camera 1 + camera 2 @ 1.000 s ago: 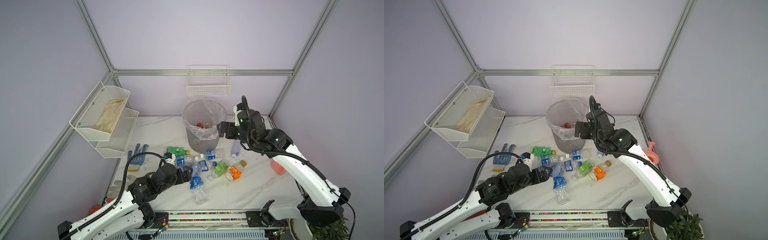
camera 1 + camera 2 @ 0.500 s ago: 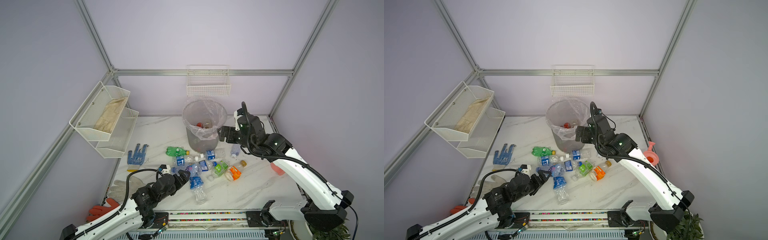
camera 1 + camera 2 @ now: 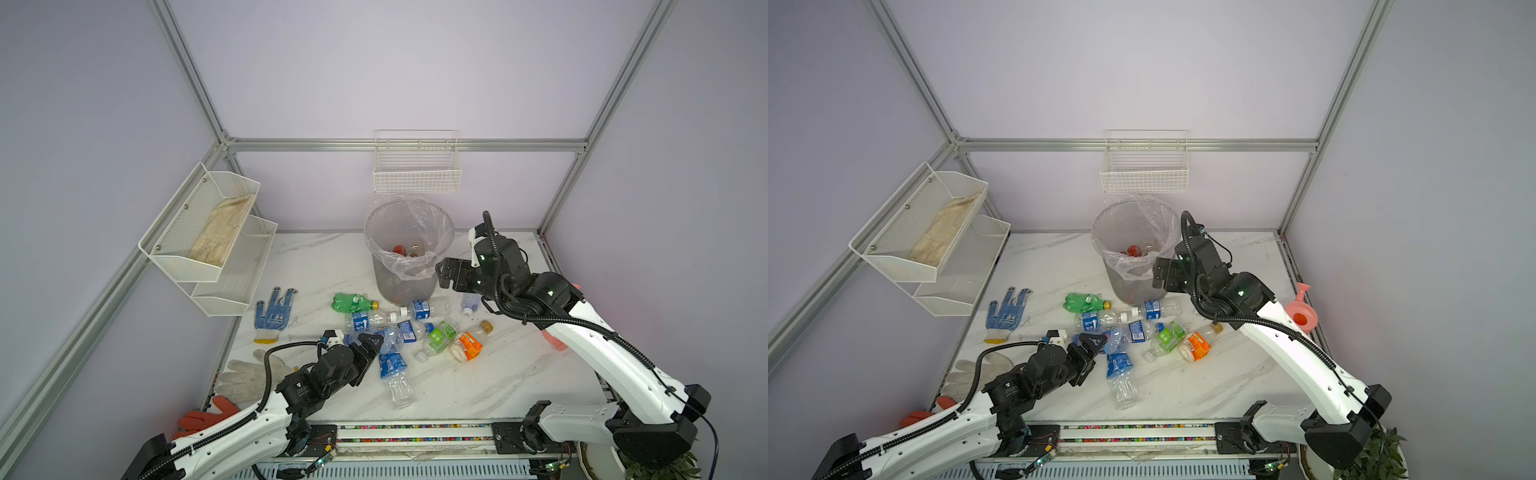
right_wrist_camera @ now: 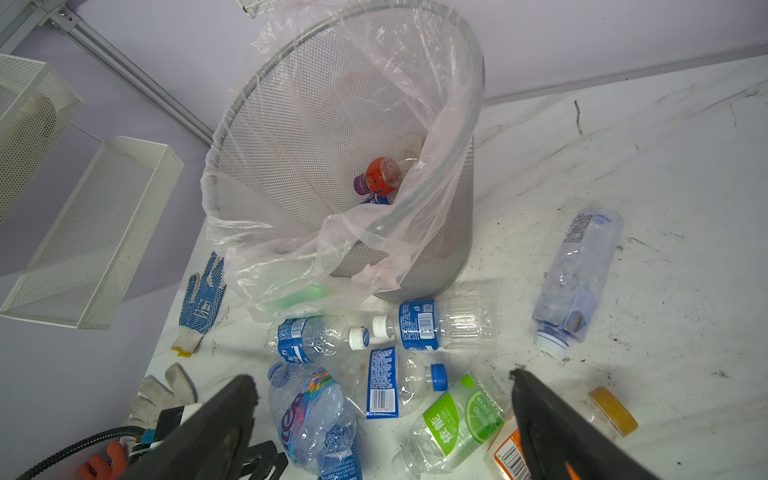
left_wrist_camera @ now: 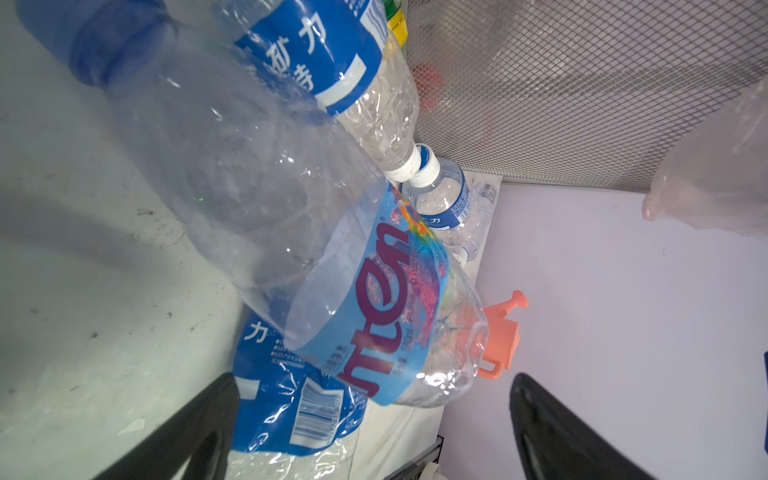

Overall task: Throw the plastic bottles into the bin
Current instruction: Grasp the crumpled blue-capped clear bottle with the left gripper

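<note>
Both hands spread, bottles heaped mid-surface before the bin

Bare surface (image 3: pixel 478 386) gave free room along the near right. The left hand (image 3: pixel 371 348), fingers apart and empty, sat at the near-left edge of the plastic bottles (image 3: pixel 409 332), with a crushed blue-labelled bottle (image 5: pixel 374 316) just ahead of its gap. Behind the heap stood the bin (image 3: pixel 399 286), a red-labelled bottle (image 4: pixel 380 176) inside. The right hand (image 3: pixel 441 276), spread wide and empty, hung beside the bin's right rim.

Top views overlook the table (image 3: pixel 498 386); wrist views near the bottles (image 5: pixel 232 187).
</note>
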